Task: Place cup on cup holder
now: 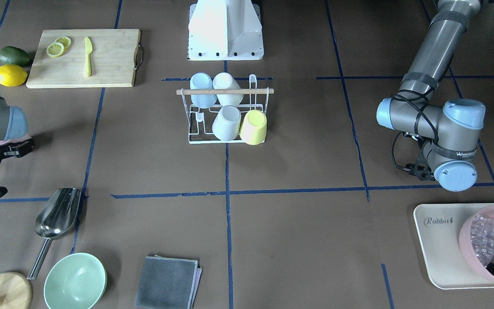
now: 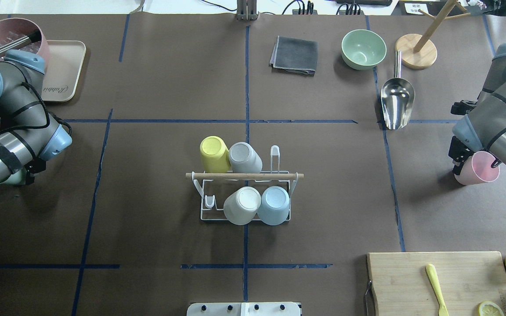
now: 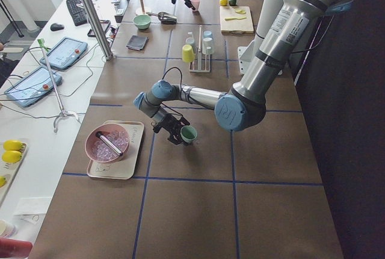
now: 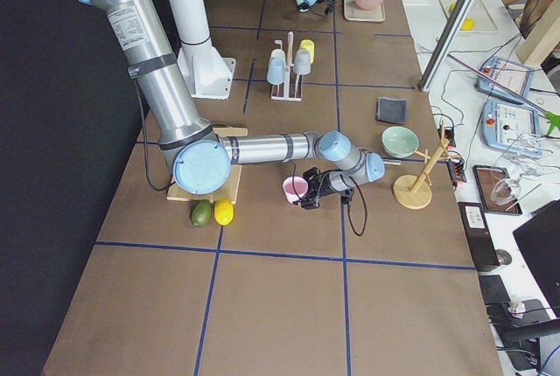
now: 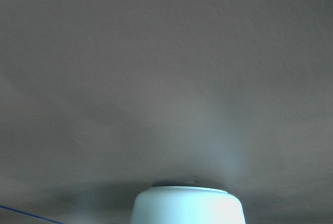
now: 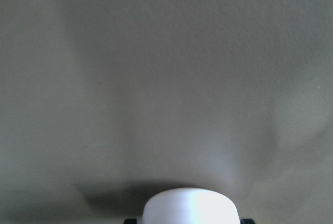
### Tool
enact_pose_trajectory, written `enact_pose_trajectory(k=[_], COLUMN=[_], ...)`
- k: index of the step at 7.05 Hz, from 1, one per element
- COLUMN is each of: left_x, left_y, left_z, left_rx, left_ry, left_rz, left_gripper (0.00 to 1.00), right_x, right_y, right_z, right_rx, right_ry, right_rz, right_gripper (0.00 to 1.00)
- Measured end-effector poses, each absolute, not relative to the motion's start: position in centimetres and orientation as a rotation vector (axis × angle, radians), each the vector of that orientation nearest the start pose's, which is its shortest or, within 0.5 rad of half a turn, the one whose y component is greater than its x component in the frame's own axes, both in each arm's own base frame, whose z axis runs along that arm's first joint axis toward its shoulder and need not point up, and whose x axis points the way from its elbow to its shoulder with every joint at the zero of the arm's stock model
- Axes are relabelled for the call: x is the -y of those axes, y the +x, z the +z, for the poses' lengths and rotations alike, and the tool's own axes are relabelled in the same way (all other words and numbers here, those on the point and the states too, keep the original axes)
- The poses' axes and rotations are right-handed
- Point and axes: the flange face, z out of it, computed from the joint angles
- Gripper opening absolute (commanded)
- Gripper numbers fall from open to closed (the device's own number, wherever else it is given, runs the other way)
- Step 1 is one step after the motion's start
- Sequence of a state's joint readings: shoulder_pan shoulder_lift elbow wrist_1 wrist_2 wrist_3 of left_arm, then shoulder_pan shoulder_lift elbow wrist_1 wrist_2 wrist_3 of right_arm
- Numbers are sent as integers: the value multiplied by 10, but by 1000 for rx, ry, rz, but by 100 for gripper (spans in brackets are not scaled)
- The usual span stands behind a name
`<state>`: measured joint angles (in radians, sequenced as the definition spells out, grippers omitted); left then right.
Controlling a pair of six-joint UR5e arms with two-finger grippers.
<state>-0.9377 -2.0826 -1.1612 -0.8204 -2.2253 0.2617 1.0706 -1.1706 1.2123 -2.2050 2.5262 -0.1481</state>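
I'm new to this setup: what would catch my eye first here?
The white cup holder at the centre, four cups upturned on it. Out at the sides, the right gripper is at a pink cup, the left gripper at a green cup.
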Motion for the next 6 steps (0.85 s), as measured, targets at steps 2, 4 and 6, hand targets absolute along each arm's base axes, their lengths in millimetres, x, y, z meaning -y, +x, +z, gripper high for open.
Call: enact_pose_trajectory(k=[2, 4, 6], left_x=[552, 569, 589], left_y=[306, 278, 248], left_z=[599, 555, 497], left_rx=[-514, -550, -606], left_ry=[-753, -664, -488], left_rz=[607, 588, 591], left_gripper=[5, 6, 6], right_x=[573, 584, 585], right_y=[-235, -209, -204], right_z=[600, 542, 490], right_rx=[847, 895, 929], right_ry=[-616, -496, -375], right_rz=[-318, -315, -348], right_gripper=[0, 1, 0])
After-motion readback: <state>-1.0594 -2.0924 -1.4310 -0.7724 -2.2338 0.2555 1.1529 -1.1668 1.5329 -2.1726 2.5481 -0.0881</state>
